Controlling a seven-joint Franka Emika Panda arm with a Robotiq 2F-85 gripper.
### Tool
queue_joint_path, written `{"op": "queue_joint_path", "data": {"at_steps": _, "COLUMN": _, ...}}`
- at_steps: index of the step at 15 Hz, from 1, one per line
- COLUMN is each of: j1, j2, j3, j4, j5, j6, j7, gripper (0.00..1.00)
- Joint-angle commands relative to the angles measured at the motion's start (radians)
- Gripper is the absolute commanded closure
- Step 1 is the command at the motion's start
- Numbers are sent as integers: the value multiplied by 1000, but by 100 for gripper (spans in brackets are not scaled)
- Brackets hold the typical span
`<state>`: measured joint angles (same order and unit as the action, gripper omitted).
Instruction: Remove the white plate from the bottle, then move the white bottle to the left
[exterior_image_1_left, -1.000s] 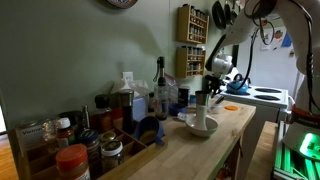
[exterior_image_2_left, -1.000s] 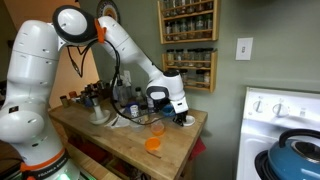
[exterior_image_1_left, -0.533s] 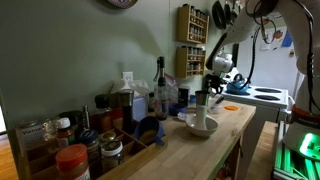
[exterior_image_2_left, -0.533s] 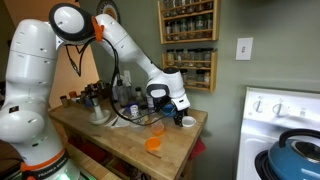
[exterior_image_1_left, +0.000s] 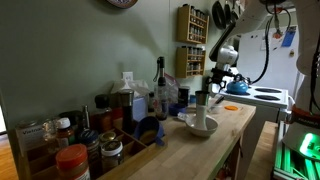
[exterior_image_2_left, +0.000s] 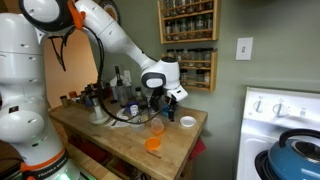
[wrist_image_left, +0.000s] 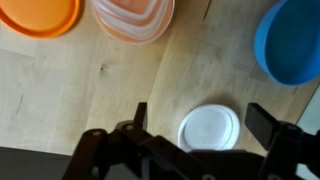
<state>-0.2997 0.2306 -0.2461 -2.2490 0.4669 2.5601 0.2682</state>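
Directly below spread hand (wrist_image_left: 203, 116), white plate (wrist_image_left: 211, 131) flat on counter (wrist_image_left: 90, 95); jar labels (exterior_image_2_left: 188, 29) illegible.

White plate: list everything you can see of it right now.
The white plate is a small, flat, round disc, plain white with a slightly raised rim; it could be plastic or ceramic. It appears to lie level on the wooden countertop, near the corner in an exterior view. What lies under it cannot be seen. The blue bowl sits apart from it. The open gripper hangs above it with a jaw on either side, not touching.
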Motion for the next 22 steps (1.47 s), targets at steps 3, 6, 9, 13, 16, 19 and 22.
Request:
{"op": "queue_joint_path", "data": {"at_steps": 3, "j1": 0, "j2": -205, "j3": -4, "j4": -110, "j5": -90, "j6": -195, "j7": -182, "gripper": 0}}
{"op": "queue_joint_path", "data": {"at_steps": 6, "j1": 13, "j2": -272, "j3": -4, "j4": -133, "j5": -108, "j6": -273, "j7": -205, "gripper": 0}}
{"op": "queue_joint_path", "data": {"at_steps": 9, "j1": 33, "j2": -347, "j3": 8, "j4": -179, "j5": -108, "j6": -313, "j7": -176, "gripper": 0}}
{"op": "queue_joint_path", "data": {"at_steps": 13, "j1": 62, "j2": -430, "j3": 41, "j4": -255, "j5": -119, "j6": -274, "j7": -106, "gripper": 0}}
{"op": "queue_joint_path", "data": {"at_steps": 16, "j1": 80, "j2": -492, "j3": 85, "j4": -321, "j5": -149, "j6": -216, "j7": -32, "gripper": 0}}
{"op": "queue_joint_path", "data": {"at_steps": 19, "j1": 95, "j2": -536, "j3": 134, "j4": -363, "j5": -180, "j6": -197, "j7": 55, "gripper": 0}}
{"op": "queue_joint_path", "data": {"at_steps": 22, "j1": 110, "j2": -560, "j3": 190, "j4": -397, "j5": -214, "j6": -153, "j7": 134, "gripper": 0}}
